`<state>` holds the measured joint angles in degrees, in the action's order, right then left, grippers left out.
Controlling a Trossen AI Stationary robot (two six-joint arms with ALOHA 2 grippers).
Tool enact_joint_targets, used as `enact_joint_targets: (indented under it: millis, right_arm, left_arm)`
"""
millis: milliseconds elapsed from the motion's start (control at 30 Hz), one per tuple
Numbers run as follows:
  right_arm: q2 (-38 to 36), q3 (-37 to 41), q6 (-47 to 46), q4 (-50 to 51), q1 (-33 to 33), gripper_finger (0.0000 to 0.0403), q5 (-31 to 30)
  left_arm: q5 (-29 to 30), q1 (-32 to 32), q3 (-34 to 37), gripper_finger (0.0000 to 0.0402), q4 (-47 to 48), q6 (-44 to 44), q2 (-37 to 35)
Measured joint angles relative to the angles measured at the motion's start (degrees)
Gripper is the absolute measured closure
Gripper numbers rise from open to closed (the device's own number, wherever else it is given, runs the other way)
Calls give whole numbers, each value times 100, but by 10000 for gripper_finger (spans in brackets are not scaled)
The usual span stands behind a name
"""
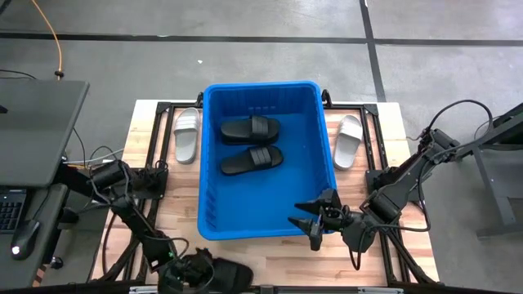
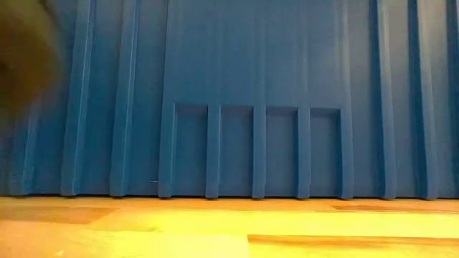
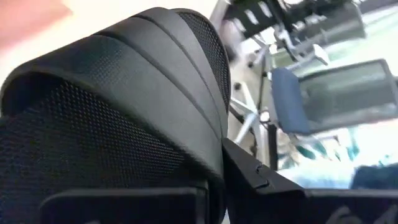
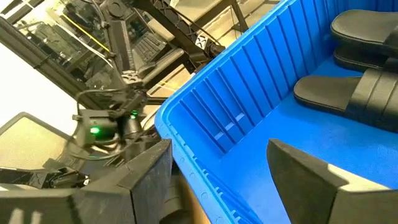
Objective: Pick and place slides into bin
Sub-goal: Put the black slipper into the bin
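The blue bin [image 1: 260, 163] stands mid-table with two black slides [image 1: 250, 128] [image 1: 252, 159] lying flat on its floor. One pale slide [image 1: 186, 135] lies left of the bin, another pale slide [image 1: 350, 140] right of it. At the table's near edge my left gripper [image 1: 189, 273] is shut on a third black slide [image 1: 229, 274], whose ribbed strap [image 3: 143, 93] fills the left wrist view. My right gripper [image 1: 315, 220] hangs open over the bin's near right corner, touching nothing; the right wrist view shows its fingers [image 4: 149, 180] astride the bin's rim [image 4: 186, 99]. My left gripper has the black slide by its wide ribbed strap, whose edge [image 3: 214, 168] runs down between the two fingers [image 3: 267, 180]. The fingers come at it slanting down from the table's left. Whether the slide's sole is off the table cannot be told.
Black frame rails [image 1: 159, 122] run round the wooden tabletop [image 1: 270, 253] on both sides of the bin. A desk with a keyboard and mouse [image 1: 24, 237] stands left of the table. In the low view the bin's ribbed wall [image 2: 258, 107] fills the picture.
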<state>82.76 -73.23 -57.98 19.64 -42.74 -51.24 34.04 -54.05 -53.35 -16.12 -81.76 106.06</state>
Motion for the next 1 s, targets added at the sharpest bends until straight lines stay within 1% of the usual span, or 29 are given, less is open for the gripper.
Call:
enact_joint_targets:
  millis: [100,233,300,433,533,767,900,1000]
  right_arm:
    - [0,0,0,67,0,153,0]
    - [0,0,0,108,0,153,0]
    - [0,0,13,109,0,153,0]
    - [0,0,9,107,0,153,0]
    - [0,0,2,96,0,153,0]
    - [0,0,3,75,0,153,69]
    - [0,0,42,72,2,153,72]
    - [2,0,11,40,0,153,105]
  left_arm:
    - [47,-167,-291,396,275,-45,-2]
    - [187,-298,-715,390,708,-81,-2]
    - [277,-356,-984,395,975,-60,-5]
    - [308,-415,-1570,394,1742,-52,-9]
    - [431,-453,-2121,397,2301,163,-9]
    - [1070,-452,-3480,398,3917,410,-11]
    - [1275,-436,-4161,398,4694,563,-13]
    - [1650,-374,-4626,399,5292,692,-15]
